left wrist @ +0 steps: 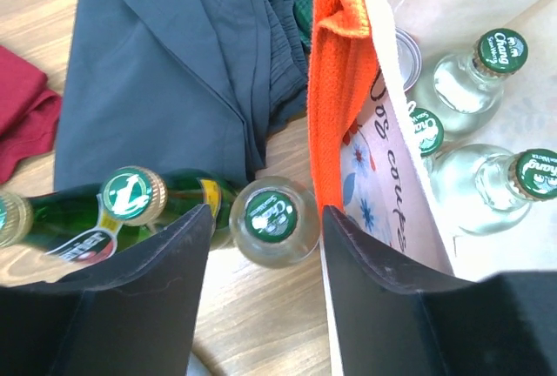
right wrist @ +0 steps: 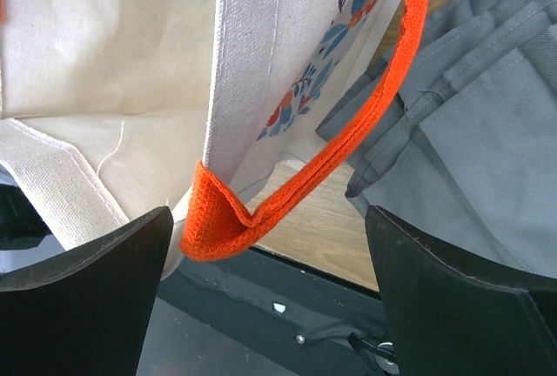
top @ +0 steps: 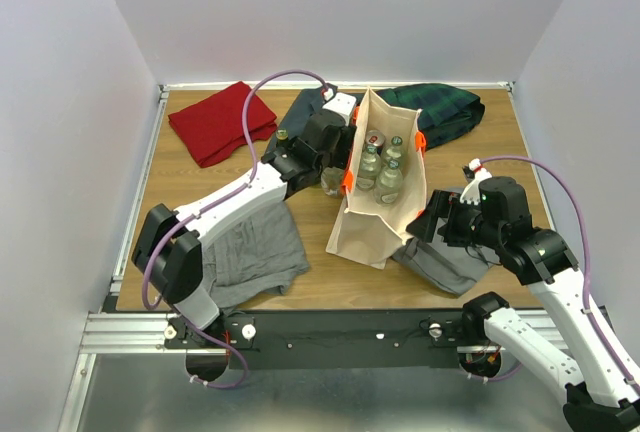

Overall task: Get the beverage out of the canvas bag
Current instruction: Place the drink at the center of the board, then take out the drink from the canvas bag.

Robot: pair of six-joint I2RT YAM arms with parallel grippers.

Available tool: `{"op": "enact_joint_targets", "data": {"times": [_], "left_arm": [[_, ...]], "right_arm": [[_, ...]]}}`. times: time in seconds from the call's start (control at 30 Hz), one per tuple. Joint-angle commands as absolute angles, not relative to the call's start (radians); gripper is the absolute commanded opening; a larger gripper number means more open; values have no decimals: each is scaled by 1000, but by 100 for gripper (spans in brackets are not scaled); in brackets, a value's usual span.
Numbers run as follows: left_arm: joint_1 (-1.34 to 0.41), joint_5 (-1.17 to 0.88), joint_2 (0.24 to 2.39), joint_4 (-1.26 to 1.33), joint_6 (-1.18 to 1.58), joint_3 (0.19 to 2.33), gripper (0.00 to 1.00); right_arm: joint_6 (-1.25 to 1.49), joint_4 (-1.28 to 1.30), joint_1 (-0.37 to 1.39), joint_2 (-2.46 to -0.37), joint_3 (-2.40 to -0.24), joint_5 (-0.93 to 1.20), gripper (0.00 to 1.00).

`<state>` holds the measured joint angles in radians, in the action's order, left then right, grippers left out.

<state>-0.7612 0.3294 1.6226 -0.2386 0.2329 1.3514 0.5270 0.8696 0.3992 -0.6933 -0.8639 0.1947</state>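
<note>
Glass bottle (left wrist: 274, 219) standing on counter (left wrist: 252, 324) just outside canvas bag (top: 365, 222) – more bottles (left wrist: 487, 184) sitting inside.
Prob. heavy, slick, breakable – neck under cap looking the best hold; left hand (left wrist: 265, 212) standing apart astride it, right hand (right wrist: 268, 215) gaping wide round orange handle (right wrist: 348, 145), not clamping.

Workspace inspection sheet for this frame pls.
Surface: wooden table, bare between items.
Job's things: canvas bag upright, three clear bottles inside; a loose bottle stands outside it beside a green bottle.
Clutter: red cloth, grey clothes, plaid garment.
Pincers: left pincer open, straddling the loose bottle; right pincer open around the orange handle.
Cables: purple cable arcing over each arm.
Surroundings: white walls; metal frame rails around the table.
</note>
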Motion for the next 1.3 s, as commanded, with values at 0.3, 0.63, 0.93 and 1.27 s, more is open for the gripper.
{"op": "enact_joint_targets", "data": {"times": [0.3, 0.63, 0.93, 1.27], "left_arm": [[-762, 364, 1522, -367, 239, 1427, 62], [-761, 345, 1513, -502, 264, 1549, 76], [-759, 296, 1494, -529, 246, 1626, 99], [-755, 282, 1543, -641, 241, 1802, 99]], "right_arm": [[526, 888, 403, -673, -850, 172, 100], [519, 887, 403, -669, -851, 176, 100], [526, 887, 402, -669, -850, 164, 100], [532, 887, 402, -672, -854, 146, 100]]}}
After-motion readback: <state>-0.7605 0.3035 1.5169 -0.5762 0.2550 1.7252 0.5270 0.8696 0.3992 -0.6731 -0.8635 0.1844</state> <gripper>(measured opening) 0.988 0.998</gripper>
